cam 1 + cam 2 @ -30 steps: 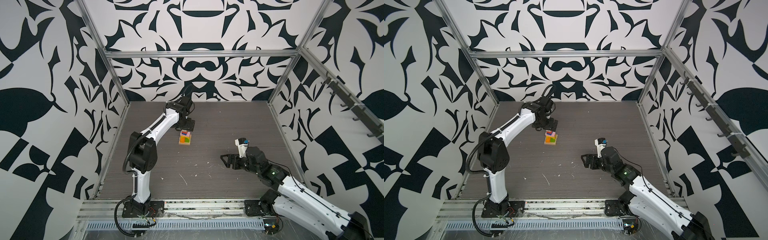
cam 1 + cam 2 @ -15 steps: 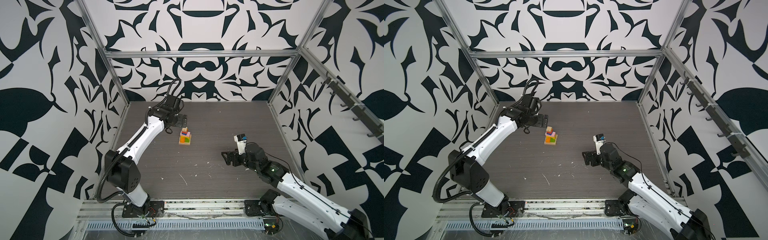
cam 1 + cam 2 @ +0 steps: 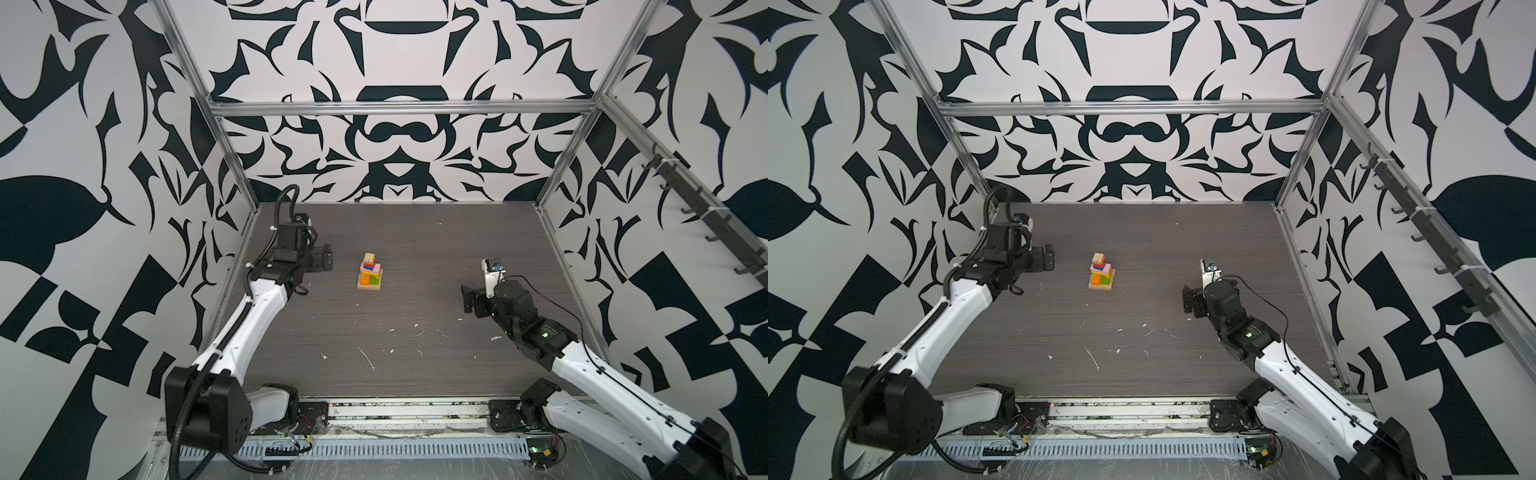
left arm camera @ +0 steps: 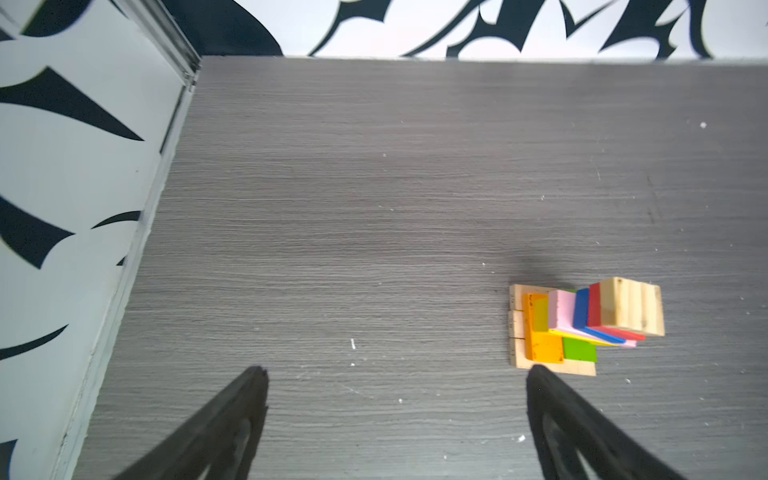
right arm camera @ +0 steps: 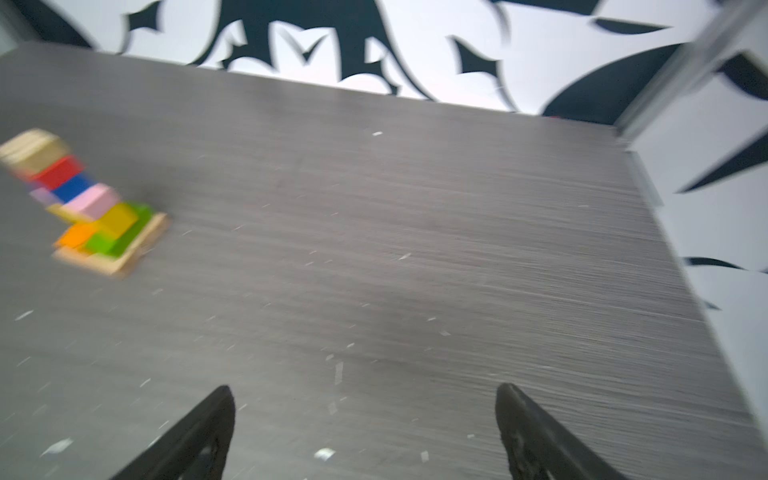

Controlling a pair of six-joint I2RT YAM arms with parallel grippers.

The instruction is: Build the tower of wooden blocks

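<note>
1. Tower (image 3: pixel 370 274) of small wood blocks with flat faces and square edges, stepped narrower toward the top. Base of tan planks (image 4: pixel 515 328) laid side by side, with raw grain showing.
2. Above the base: glossy painted pieces, orange (image 4: pixel 544 348) beside green (image 4: pixel 579 350), then yellow (image 4: pixel 540 314) with pink (image 4: pixel 562 309), then blue (image 4: pixel 582 307) with red (image 4: pixel 595 305). Unpainted tan planks (image 4: pixel 631 308), side by side, sit on top.
3. It stands upright on the table (image 3: pixel 415 332), left of centre and in the far half, touching neither arm.
4. Table is dark grey laminate with fine wood-grain lines, scattered white flecks and scratches toward the near side.
5. Walls (image 3: pixel 399 62) are white with bold black leaf shapes. Aluminium frame bars (image 3: pixel 399 109) run along the corners, and a rail of dark hooks (image 3: pixel 706 216) sits on the right wall.
6. Left arm (image 3: pixel 253 316) reaches from the near-left base toward the far left, wrist tilted about halfway down and pointing toward the far side, the stack off to its right. Left jaws are spread wide and empty, near the tower's left side but apart from it.
7. Right arm (image 3: pixel 582 365) rises from the near-right base, wrist bent toward the left. Right jaws are spread and empty, well right of the tower. The right wrist view is blurred.
</note>
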